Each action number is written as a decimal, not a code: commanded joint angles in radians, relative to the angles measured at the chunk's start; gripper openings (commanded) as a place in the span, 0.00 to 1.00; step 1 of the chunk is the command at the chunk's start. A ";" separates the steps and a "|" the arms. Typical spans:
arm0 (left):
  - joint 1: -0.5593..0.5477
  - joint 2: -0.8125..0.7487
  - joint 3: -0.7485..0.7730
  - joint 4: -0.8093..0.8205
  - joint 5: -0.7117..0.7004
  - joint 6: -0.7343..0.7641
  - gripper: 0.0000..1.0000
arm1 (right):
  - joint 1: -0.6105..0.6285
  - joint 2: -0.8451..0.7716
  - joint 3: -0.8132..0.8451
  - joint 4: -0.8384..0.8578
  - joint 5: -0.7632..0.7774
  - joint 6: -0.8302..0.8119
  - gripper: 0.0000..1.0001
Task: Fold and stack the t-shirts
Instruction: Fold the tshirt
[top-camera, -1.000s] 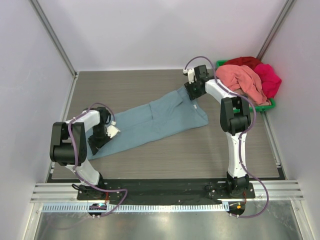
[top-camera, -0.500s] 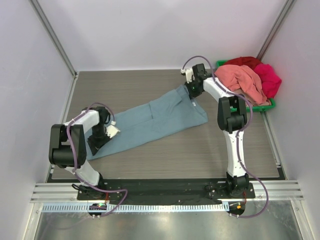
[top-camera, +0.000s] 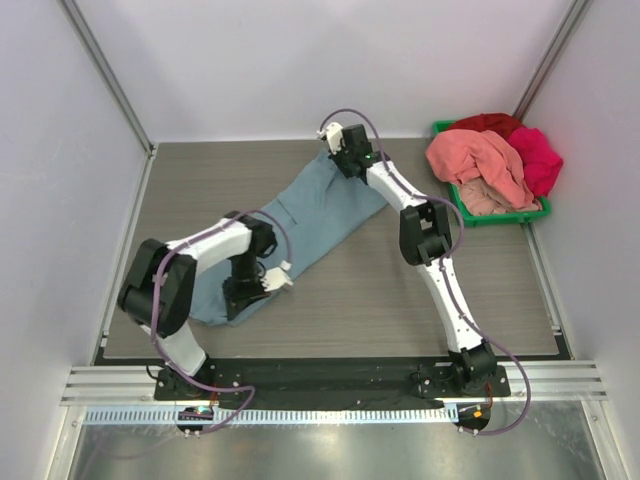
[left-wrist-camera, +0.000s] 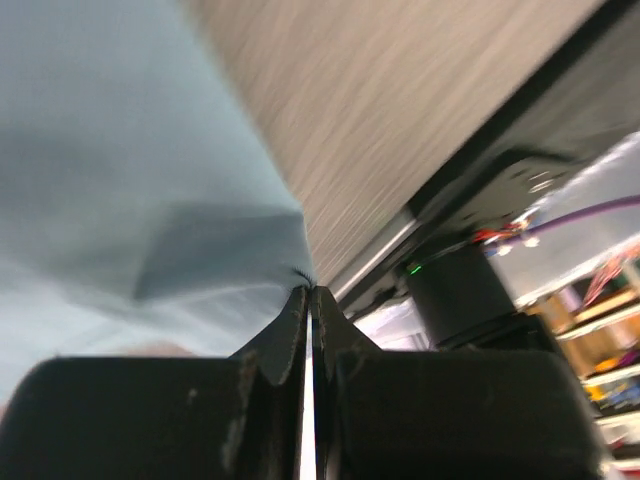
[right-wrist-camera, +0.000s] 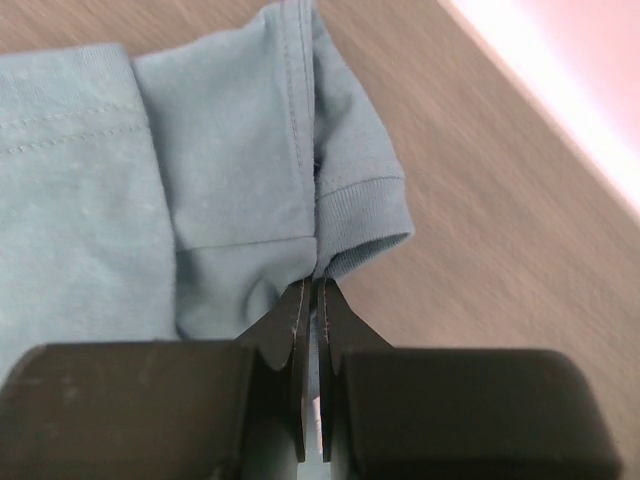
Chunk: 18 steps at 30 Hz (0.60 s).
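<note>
Okay, over on the left, the left gripper is down low near the front of the counter, clamped tight on the near end of the blue-grey t-shirt. Its wrist view shows the jaws pressed together with a corner of cloth caught right at the tips.

Moving along, the shirt lies on the counter as one long slanted band, running from that near-left corner up toward the far middle. It's narrow and doubled over on itself (it looks folded lengthwise, though I can't count the layers).

At the far end the right gripper is pinching too, closed on the fabric just beside a ribbed sleeve hem, with the stitching lines plain in its wrist view. My read: an arm on each end holds the band straight so it can be shifted or folded without bunching.

Far right, the green bin holds the rest of the pile, well apart from the action. A salmon-pink t-shirt is draped on top, with a magenta t-shirt beside it and a red t-shirt behind.
</note>
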 joint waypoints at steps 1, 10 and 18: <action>-0.160 0.063 0.071 -0.159 0.192 -0.039 0.01 | 0.042 0.034 0.009 0.251 0.051 -0.038 0.06; -0.417 0.190 0.206 -0.164 0.296 -0.129 0.01 | 0.060 0.126 0.083 0.627 0.094 -0.020 0.06; -0.521 0.232 0.310 -0.093 0.407 -0.246 0.03 | 0.062 0.249 0.161 0.911 0.077 -0.021 0.08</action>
